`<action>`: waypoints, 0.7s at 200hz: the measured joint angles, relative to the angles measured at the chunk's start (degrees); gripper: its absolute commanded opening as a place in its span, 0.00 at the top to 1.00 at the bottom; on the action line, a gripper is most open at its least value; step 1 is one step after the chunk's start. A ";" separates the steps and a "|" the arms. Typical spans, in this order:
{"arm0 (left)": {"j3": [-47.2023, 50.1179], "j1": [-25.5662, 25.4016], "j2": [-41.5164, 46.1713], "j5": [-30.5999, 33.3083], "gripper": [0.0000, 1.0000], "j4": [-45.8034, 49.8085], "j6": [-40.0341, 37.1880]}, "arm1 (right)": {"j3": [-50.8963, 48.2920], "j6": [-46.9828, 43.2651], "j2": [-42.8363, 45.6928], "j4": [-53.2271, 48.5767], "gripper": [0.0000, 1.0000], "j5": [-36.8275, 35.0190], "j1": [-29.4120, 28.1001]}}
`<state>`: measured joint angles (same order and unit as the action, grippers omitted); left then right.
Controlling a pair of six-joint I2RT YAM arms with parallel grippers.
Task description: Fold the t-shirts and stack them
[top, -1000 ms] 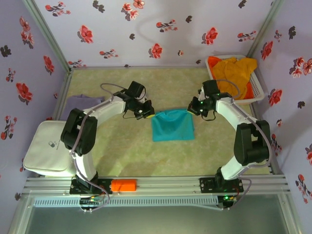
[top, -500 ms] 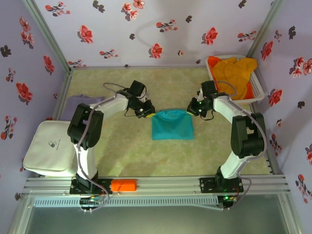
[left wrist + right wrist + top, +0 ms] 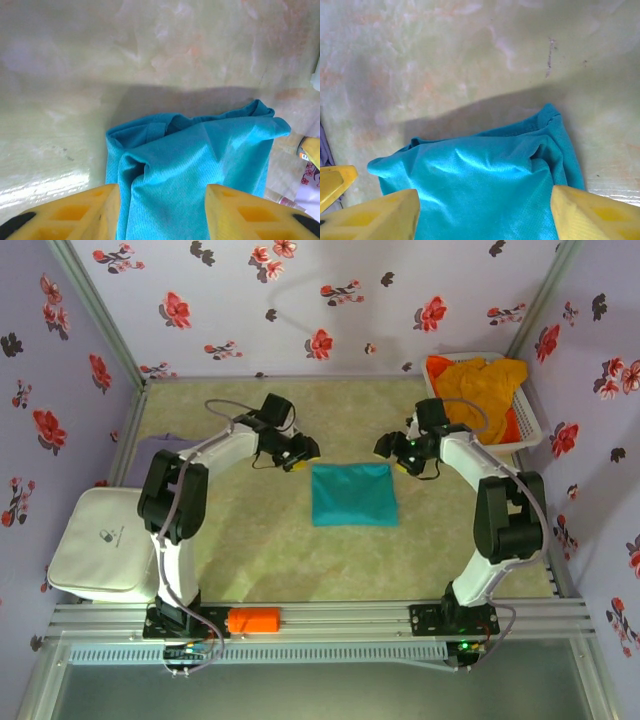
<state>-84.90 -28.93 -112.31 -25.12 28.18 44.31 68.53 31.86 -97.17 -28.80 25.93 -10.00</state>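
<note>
Folded teal t-shirt (image 3: 352,494) lies flat, well apart from the white basket (image 3: 536,439), long axis running arm to arm. Left gripper (image 3: 303,452) and right gripper (image 3: 388,448) hover at its far corners, jaws spread and empty, equally near.

One t-shirt (image 3: 352,494) is teal, other t-shirts (image 3: 482,385) orange-yellow, the table (image 3: 250,540) mottled pale green, the walls (image 3: 240,280) red-flowered lavender.

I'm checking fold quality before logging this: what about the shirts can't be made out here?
Top view: lavender t-shirt partly hidden by the left arm; its fold unreadable.
Top view: orange t-shirts heaped in the basket; their number cannot be counted.
Wrist views: teal t-shirt cut off by the bottom edge; its near hem unseen.
</note>
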 measured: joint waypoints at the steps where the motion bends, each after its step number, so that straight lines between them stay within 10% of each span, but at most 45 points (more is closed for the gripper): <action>1: 0.00 0.00 0.11 0.04 0.52 0.04 0.02 | 0.00 0.00 0.20 -0.09 0.27 0.02 0.00; 140: 24.79 -15.63 18.43 2.23 0.51 -24.26 20.13 | -27.78 35.69 22.53 26.40 0.05 1.92 -11.13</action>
<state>-60.12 -44.56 -93.89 -22.90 3.92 64.45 40.75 67.55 -74.63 -2.39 27.86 -21.12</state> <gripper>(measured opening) 0.491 0.946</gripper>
